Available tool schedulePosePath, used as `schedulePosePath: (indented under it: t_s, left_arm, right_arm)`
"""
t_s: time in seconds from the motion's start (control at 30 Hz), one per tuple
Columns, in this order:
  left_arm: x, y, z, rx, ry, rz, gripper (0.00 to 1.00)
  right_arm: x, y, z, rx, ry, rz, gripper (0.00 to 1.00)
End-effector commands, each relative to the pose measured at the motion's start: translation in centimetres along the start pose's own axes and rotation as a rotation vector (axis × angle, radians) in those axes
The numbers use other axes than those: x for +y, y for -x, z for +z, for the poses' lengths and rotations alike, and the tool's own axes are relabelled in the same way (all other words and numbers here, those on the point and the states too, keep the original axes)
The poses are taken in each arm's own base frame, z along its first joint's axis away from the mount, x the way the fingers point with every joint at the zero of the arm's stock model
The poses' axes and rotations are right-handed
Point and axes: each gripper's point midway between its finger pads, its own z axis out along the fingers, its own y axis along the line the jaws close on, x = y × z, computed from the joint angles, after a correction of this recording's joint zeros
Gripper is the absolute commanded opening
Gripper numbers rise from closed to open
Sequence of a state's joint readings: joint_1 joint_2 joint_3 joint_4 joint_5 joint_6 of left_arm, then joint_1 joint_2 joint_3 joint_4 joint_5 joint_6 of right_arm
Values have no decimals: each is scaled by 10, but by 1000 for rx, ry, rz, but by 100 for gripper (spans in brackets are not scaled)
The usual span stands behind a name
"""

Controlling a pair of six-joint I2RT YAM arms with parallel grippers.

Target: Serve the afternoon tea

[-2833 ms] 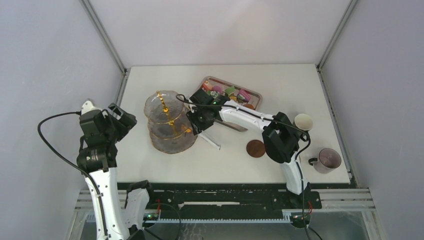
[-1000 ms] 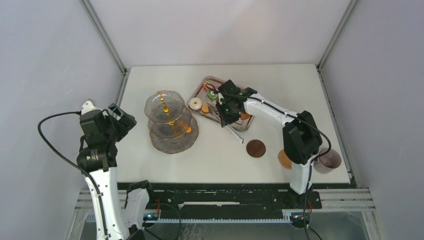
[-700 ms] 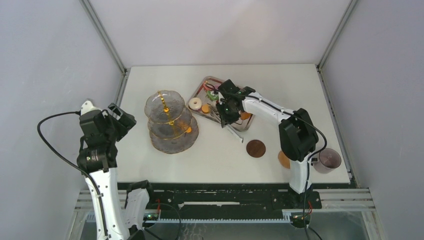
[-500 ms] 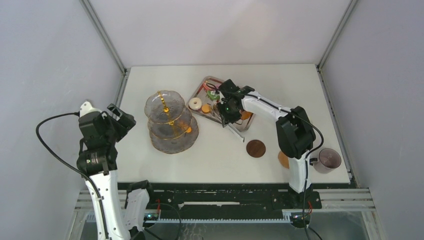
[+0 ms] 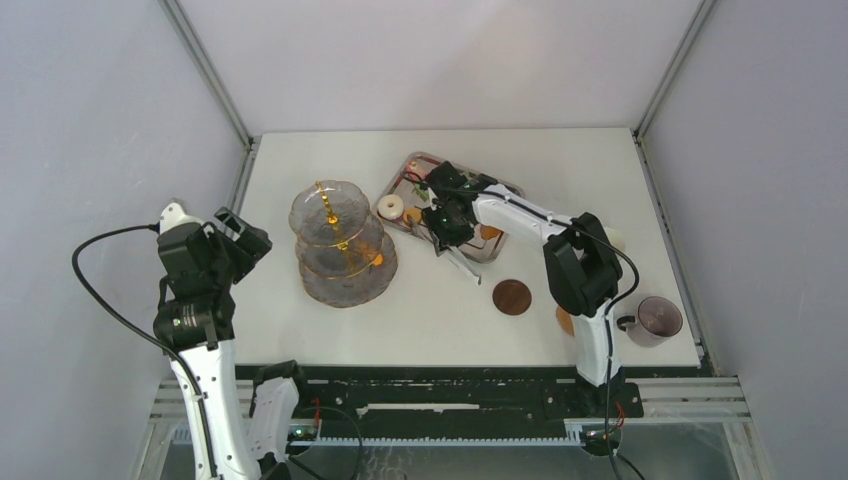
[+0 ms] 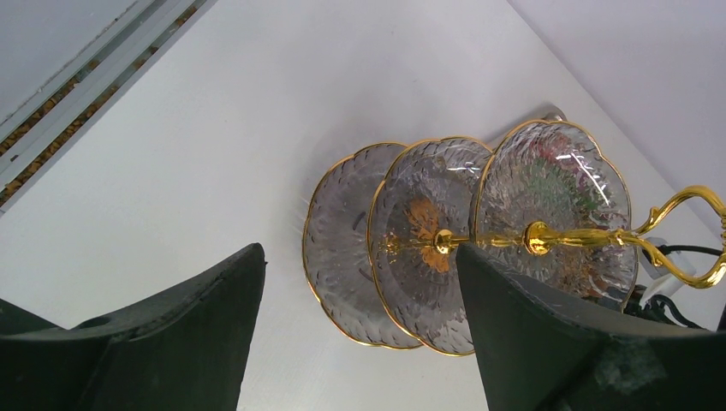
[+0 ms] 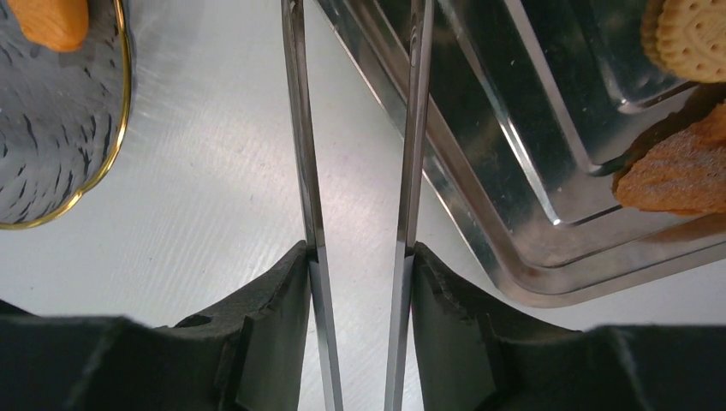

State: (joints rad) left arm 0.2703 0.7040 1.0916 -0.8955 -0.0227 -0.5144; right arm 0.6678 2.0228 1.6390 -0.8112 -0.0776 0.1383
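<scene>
The right gripper (image 5: 441, 225) holds tongs (image 5: 462, 268) at the tray's (image 5: 488, 256) near edge.

Clear glass stand (image 6: 338, 231), rippled all over, each scalloped rim edged in gold, and the pole (image 6: 591, 235) shines gold too. Pale orange cookie (image 7: 692, 36) with a dotted face, mirror-silver tray (image 7: 514, 188), silver tongs (image 7: 300, 154). Over there: dark brown coaster (image 5: 511, 297), white donut (image 5: 390, 207), mauve cup (image 5: 657, 320).

Stand (image 5: 345, 285) upright, one cookie (image 5: 376, 259) on a tier; donut (image 5: 390, 207) just right; coaster (image 5: 512, 296) flat; cup (image 5: 655, 320) upright, far right.
</scene>
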Motion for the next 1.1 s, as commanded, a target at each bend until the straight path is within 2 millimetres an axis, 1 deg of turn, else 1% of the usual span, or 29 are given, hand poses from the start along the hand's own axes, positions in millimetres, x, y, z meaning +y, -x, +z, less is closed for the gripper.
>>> schedulePosePath:
  t_s: [0.0, 0.23, 0.5, 0.6, 0.93, 1.0, 1.07]
  left_arm:
    - [-2, 6, 0, -32, -14, 18, 86]
    - [-1, 7, -2, -37, -10, 22, 86]
    - [0, 6, -1, -38, -5, 19, 86]
    - [0, 6, -1, -35, -5, 20, 86]
    - [-1, 3, 0, -23, -15, 21, 86]
    - [-2, 3, 0, -20, -19, 21, 86]
    - [-2, 2, 1, -16, -20, 21, 86]
  right_arm:
    - [4, 30, -5, -81, -19, -17, 51]
    - [1, 41, 0, -91, -47, -11, 51]
    - [8, 51, 1, -102, -32, -40, 54]
    - [8, 52, 5, -92, -36, -46, 54]
    - [-2, 60, 14, -98, -106, -49, 55]
    - [-2, 60, 13, -101, -108, -53, 55]
    - [-1, 62, 10, -112, -103, -54, 52]
